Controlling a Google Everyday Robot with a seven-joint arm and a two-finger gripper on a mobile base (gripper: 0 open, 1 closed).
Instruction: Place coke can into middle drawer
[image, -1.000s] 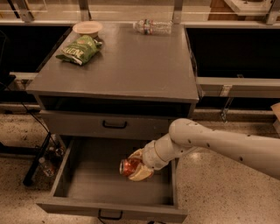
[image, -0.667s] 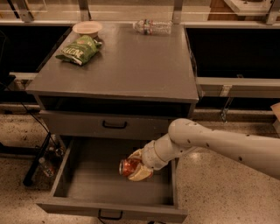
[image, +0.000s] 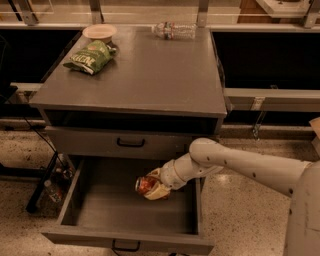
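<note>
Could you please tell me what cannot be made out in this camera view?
Camera view:
- Whether the coke can touches the middle drawer floor: the hand, gripping it inside the drawer, covers its underside.
- The robot's body: cut off by the right edge.
- The open slot under the cabinet top: lost in shadow.

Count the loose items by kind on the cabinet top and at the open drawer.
1 coke can, held by the gripper over the middle drawer
1 water bottle
1 green chip bag
1 bowl
Total: 4
</note>
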